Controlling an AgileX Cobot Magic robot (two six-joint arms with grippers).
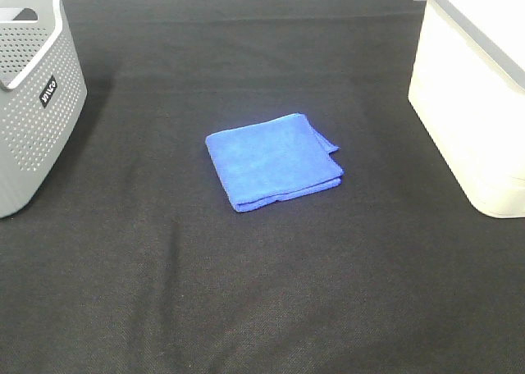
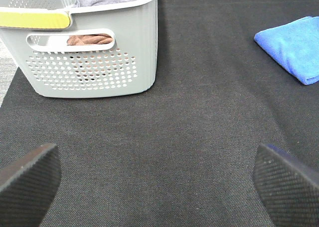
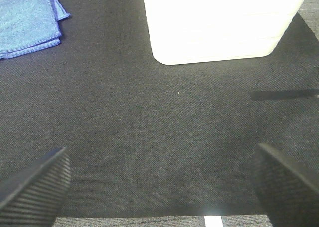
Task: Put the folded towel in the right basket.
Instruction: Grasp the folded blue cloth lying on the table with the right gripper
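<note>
A folded blue towel point(image 1: 273, 161) lies flat on the black cloth in the middle of the table. It also shows in the left wrist view point(image 2: 294, 47) and in the right wrist view point(image 3: 29, 22). The right basket point(image 1: 474, 87) is white and stands at the right edge; the right wrist view shows its wall point(image 3: 224, 23). Neither arm shows in the high view. My left gripper point(image 2: 159, 184) is open and empty, well short of the towel. My right gripper point(image 3: 162, 184) is open and empty, in front of the white basket.
A grey perforated basket point(image 1: 33, 95) stands at the left edge; the left wrist view shows it point(image 2: 89, 53) holding a brown cloth point(image 2: 89, 39) and a grey one. The black cloth point(image 1: 271, 292) covers the table.
</note>
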